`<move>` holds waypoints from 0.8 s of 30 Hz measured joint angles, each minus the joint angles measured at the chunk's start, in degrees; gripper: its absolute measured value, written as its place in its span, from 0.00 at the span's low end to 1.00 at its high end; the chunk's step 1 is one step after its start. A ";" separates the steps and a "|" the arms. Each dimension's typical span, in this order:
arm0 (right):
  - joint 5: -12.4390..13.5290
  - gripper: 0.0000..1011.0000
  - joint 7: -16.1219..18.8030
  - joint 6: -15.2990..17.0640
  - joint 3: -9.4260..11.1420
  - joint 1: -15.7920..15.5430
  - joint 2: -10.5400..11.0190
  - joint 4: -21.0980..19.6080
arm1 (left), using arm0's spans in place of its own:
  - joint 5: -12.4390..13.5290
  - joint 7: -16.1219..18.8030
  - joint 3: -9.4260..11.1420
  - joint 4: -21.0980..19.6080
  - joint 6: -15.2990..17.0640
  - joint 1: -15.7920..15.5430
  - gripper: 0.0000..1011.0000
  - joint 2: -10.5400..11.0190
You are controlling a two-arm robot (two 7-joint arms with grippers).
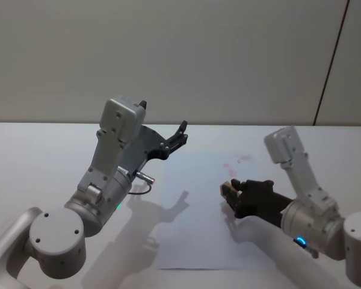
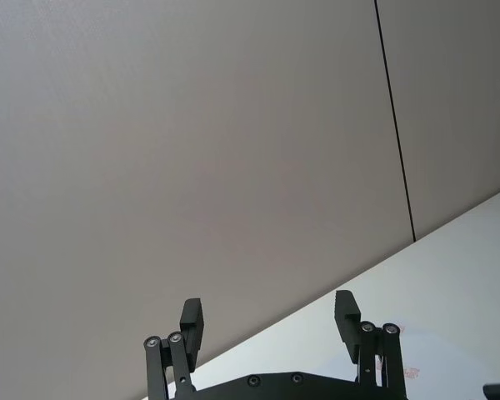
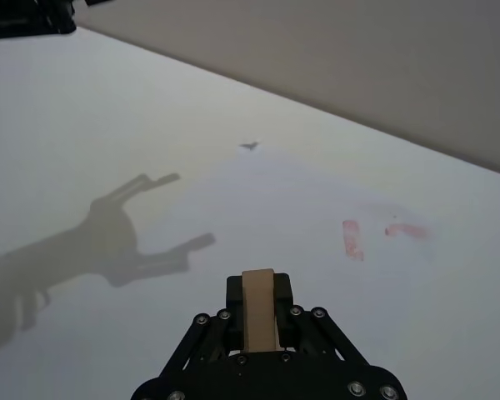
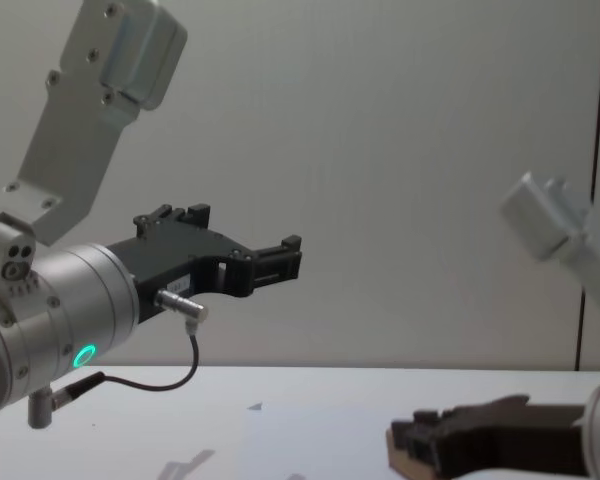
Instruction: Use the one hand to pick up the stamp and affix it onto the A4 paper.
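Note:
The white A4 paper (image 1: 195, 211) lies flat in the middle of the table, with faint red-pink marks (image 1: 237, 161) near its far right corner; these marks (image 3: 350, 238) also show in the right wrist view. My right gripper (image 1: 228, 191) hovers low over the paper's right side, shut on the tan wooden stamp (image 3: 258, 308), which also shows at the jaw tip (image 4: 405, 458) in the chest view. My left gripper (image 1: 182, 133) is raised well above the table at the left, its fingers (image 2: 346, 323) spread open and holding nothing.
The white tabletop (image 1: 36, 156) extends around the sheet on all sides. A grey wall (image 1: 168, 54) rises behind the table's far edge. Arm shadows (image 3: 108, 242) fall on the paper's left half.

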 joint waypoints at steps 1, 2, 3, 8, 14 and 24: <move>-0.45 0.20 0.23 0.13 -0.18 0.17 -0.13 0.39 | 0.00 0.00 0.00 0.00 0.00 0.00 0.99 0.00; -0.76 0.20 0.37 0.21 -0.35 0.34 -0.25 0.78 | 0.00 0.00 0.00 0.00 0.00 0.00 0.99 0.00; -1.33 0.20 0.61 0.36 -0.62 0.58 -0.43 1.37 | 0.00 0.00 0.00 0.00 0.00 0.00 0.99 0.00; -3.04 0.20 1.16 0.78 -1.36 1.17 -0.92 2.89 | 0.00 0.00 0.00 0.00 0.00 0.00 0.99 0.00; -4.08 0.20 1.22 1.06 -1.74 1.42 -1.18 3.75 | 0.00 0.00 0.00 0.00 0.00 0.00 0.99 0.00; -4.83 0.20 0.51 1.59 -2.24 1.24 -1.20 4.13 | 0.00 0.00 0.00 0.00 0.00 0.00 0.99 0.00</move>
